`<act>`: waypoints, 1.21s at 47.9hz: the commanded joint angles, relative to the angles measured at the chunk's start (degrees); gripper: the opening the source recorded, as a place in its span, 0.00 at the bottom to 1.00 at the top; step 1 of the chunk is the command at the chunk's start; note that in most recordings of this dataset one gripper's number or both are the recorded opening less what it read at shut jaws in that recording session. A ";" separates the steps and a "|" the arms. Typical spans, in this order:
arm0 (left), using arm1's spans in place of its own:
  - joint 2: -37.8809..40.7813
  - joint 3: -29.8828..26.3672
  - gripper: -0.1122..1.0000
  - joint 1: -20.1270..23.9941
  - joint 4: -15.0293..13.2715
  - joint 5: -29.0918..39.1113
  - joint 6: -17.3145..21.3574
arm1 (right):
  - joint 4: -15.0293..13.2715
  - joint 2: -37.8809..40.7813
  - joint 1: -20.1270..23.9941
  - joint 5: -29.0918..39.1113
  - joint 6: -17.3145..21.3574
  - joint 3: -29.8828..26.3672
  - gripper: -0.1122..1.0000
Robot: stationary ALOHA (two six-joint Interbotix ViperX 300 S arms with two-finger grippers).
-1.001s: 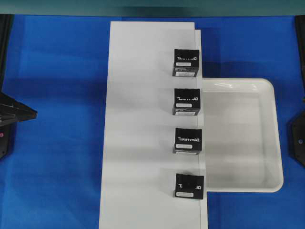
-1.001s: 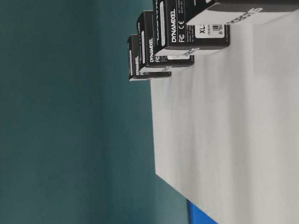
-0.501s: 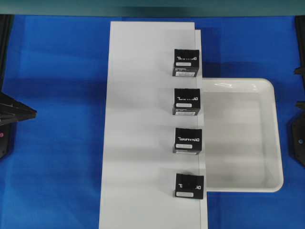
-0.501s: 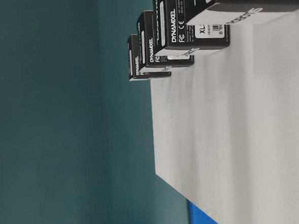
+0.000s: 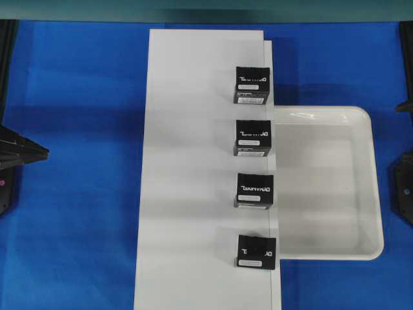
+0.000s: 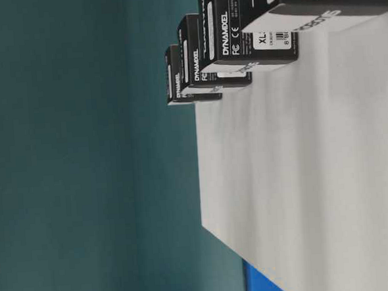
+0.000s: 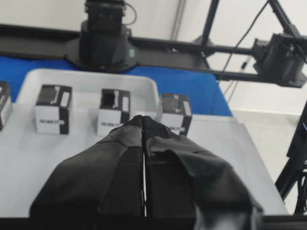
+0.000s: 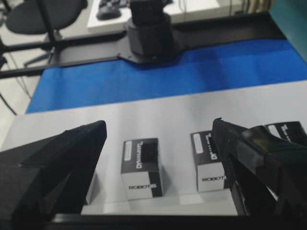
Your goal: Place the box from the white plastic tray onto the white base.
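Observation:
The box (image 5: 256, 252), black with only a short white mark on top, stands on the white base (image 5: 193, 161) near its front right edge, beside the tray's corner. In the left wrist view the box (image 7: 173, 114) is the rightmost of the row. The white plastic tray (image 5: 371, 187) holds nothing. My left gripper (image 7: 144, 119) is shut and empty, back from the row of boxes over the base (image 7: 48, 167). My right gripper (image 8: 158, 127) is open and empty, facing the row from the tray side. Its left finger (image 8: 67, 163) hides most of the box.
Three similar black boxes (image 5: 254, 190) (image 5: 253, 137) (image 5: 252, 84) stand in line on the base's right side. Dark arm parts sit at the left edge (image 5: 16, 155) and right edge (image 5: 403, 187) of the blue table. The table-level view shows the base's broad top at a slant.
A dark piece of the right arm has shifted slightly at the overhead view's right edge. The boxes, tray and base have not moved.

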 commanded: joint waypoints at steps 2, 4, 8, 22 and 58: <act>0.35 -0.88 0.06 0.18 0.09 -0.44 0.09 | -0.18 0.35 -0.09 -0.53 0.00 -0.35 0.97; 0.26 -0.88 0.06 0.09 0.26 -0.53 0.09 | -0.18 0.44 -0.09 -0.53 0.00 -0.26 0.97; 0.26 -0.79 0.06 0.09 0.26 -0.44 0.09 | -0.18 0.44 -0.09 -0.53 0.09 -0.18 0.97; 0.26 -0.70 0.06 0.18 0.09 -0.70 0.35 | -0.18 0.53 -0.09 -0.97 -0.09 1.85 0.97; 0.35 -0.26 0.06 1.67 0.09 -5.19 0.18 | -0.18 0.18 0.62 -6.42 -0.53 3.69 0.97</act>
